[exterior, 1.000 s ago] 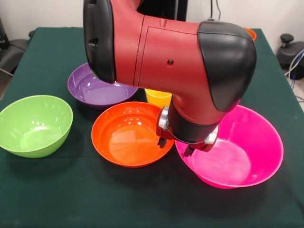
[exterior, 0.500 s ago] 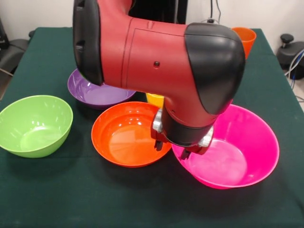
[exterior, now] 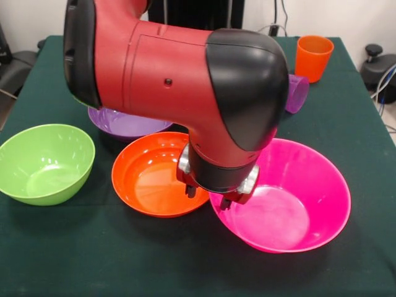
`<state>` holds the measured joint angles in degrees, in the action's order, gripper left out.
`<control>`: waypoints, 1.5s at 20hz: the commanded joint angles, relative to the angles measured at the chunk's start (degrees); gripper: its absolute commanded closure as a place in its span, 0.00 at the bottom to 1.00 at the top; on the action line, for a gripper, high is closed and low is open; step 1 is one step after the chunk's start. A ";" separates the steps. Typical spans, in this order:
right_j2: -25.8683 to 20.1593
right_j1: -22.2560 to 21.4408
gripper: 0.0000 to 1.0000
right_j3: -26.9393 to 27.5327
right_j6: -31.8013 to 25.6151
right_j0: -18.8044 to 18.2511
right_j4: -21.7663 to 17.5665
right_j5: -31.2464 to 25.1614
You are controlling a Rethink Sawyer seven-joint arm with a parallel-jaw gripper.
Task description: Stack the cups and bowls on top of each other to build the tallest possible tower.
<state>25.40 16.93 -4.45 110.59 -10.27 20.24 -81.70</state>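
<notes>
at the near side of the green table (exterior: 371,154), the gripper (exterior: 207,197) hangs low where the large orange bowl (exterior: 148,179) meets the huge pink bowl (exterior: 291,204); whether its fingers hold a rim cannot be told. no tower stands yet: green bowl (exterior: 43,162), purple bowl (exterior: 120,124), orange cup (exterior: 312,57) lie apart.

Layout: four bowls, three cups on counter (exterior: 62,247).
Left-to-right near front edge: bowl (exterior: 43,162), bowl (exterior: 151,176), bowl (exterior: 288,198), the last two touching; fourth bowl (exterior: 124,122) behind; two cups (exterior: 312,57) (exterior: 296,93) far-right corner.
</notes>
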 commanded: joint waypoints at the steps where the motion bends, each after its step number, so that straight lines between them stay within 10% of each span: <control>1: 3.30 0.22 0.00 -0.01 -16.65 -1.20 3.51 -5.56; 30: 26.91 0.06 0.00 3.05 -19.78 -4.16 24.64 -11.67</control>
<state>47.72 17.56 -2.18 110.20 -12.23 42.08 -87.78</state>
